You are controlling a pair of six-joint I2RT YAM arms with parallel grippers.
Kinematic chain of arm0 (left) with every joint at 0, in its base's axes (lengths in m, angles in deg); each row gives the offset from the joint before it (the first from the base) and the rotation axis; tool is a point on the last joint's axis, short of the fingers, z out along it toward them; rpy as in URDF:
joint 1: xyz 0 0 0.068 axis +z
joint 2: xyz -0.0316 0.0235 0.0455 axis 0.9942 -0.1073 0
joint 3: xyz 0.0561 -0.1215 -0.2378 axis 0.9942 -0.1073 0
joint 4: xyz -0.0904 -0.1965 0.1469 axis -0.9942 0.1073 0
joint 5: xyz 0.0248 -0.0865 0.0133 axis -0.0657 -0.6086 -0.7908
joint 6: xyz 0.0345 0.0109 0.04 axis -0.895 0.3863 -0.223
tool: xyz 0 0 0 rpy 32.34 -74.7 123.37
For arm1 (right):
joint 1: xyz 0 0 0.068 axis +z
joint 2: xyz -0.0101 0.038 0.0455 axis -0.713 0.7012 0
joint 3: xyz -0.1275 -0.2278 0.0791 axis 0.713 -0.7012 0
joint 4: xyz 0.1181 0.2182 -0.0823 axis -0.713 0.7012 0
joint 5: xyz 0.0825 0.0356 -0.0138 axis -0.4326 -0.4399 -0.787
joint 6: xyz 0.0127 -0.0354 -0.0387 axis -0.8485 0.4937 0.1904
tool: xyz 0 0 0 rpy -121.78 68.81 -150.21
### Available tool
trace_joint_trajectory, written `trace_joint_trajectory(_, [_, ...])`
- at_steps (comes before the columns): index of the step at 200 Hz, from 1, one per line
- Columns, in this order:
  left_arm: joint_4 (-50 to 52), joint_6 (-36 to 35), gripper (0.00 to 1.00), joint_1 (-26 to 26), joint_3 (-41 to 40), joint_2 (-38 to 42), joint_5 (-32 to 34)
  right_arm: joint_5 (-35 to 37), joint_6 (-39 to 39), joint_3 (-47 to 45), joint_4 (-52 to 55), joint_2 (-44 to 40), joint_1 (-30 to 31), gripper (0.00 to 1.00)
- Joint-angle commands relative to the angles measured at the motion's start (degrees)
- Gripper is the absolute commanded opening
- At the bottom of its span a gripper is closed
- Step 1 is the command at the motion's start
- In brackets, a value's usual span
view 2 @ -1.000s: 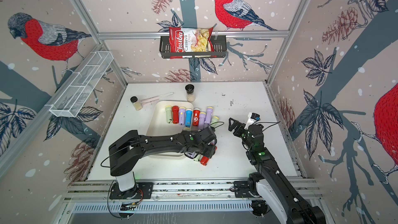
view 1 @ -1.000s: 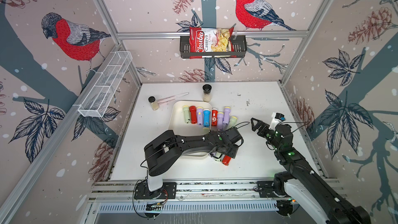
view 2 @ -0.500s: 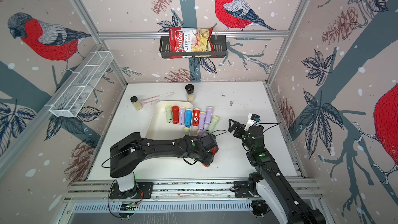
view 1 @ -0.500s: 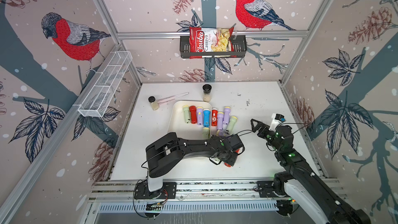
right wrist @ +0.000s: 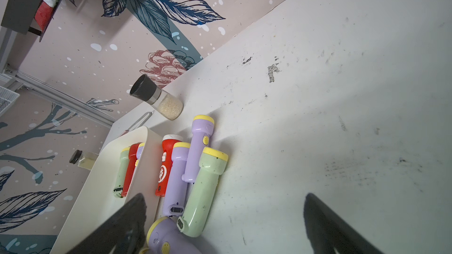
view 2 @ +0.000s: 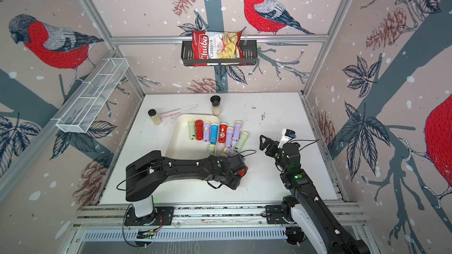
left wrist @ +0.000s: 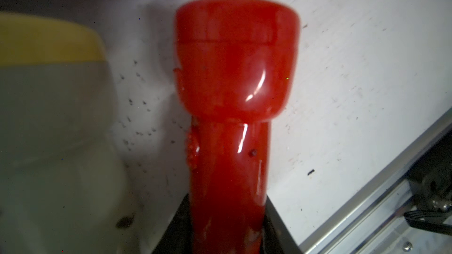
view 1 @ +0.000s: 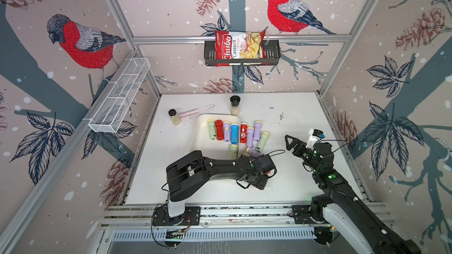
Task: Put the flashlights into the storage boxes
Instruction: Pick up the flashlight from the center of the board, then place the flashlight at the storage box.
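My left gripper (left wrist: 226,230) is shut on the handle of a red flashlight (left wrist: 232,94), low over the table; in both top views only a red sliver (view 1: 268,172) (view 2: 242,172) shows past the wrist. Beside it lie a pale green flashlight (left wrist: 49,118) and a lilac one (view 1: 253,153). The cream storage box (view 1: 205,147) holds pale green (view 1: 211,129), red (view 1: 219,130), lilac (view 1: 226,131) and blue (view 1: 234,133) flashlights. Several more (right wrist: 203,186) lie on the table against its right wall. My right gripper (right wrist: 225,216) hangs open and empty to their right (view 1: 289,141).
Two black-capped glass jars (view 1: 234,105) (view 1: 174,116) and a pale pink tool (view 1: 195,110) stand behind the box. A white wire basket (view 1: 119,96) hangs on the left wall, a black basket with a chips bag (view 1: 241,50) on the back wall. The front rail (left wrist: 367,211) runs close by.
The left jaws have closed on the red flashlight's handle, and the left wrist has moved slightly down and toward the front rail. The right arm has barely moved.
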Motion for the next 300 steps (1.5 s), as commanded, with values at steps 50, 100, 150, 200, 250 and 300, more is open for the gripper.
trace_joint_trajectory(50, [-4.5,0.8,0.24,0.1,-3.2,8.6,1.3,-3.1,0.2,0.7,-1.4,-0.9,1.1,0.99])
trace_joint_trajectory(100, [-4.4,0.7,0.23,3.5,-5.3,15.7,0.8,1.1,0.9,1.2,-5.2,0.8,9.0,1.0])
trace_joint_trajectory(150, [-0.5,1.5,0.23,9.6,-10.5,27.0,9.4,3.0,3.0,3.5,-10.7,6.7,16.7,0.99])
trace_joint_trajectory(200, [3.2,1.1,0.23,18.7,-18.7,38.2,10.5,2.9,4.4,5.9,-14.2,12.4,21.0,1.0])
trace_joint_trajectory(250, [2.3,0.6,0.23,27.4,-26.4,46.4,7.4,1.1,7.0,8.2,-16.6,17.5,25.1,0.99])
trace_joint_trajectory(300, [-2.3,0.8,0.24,31.3,-32.0,47.0,2.5,1.6,8.7,10.4,-16.5,20.2,26.7,1.0])
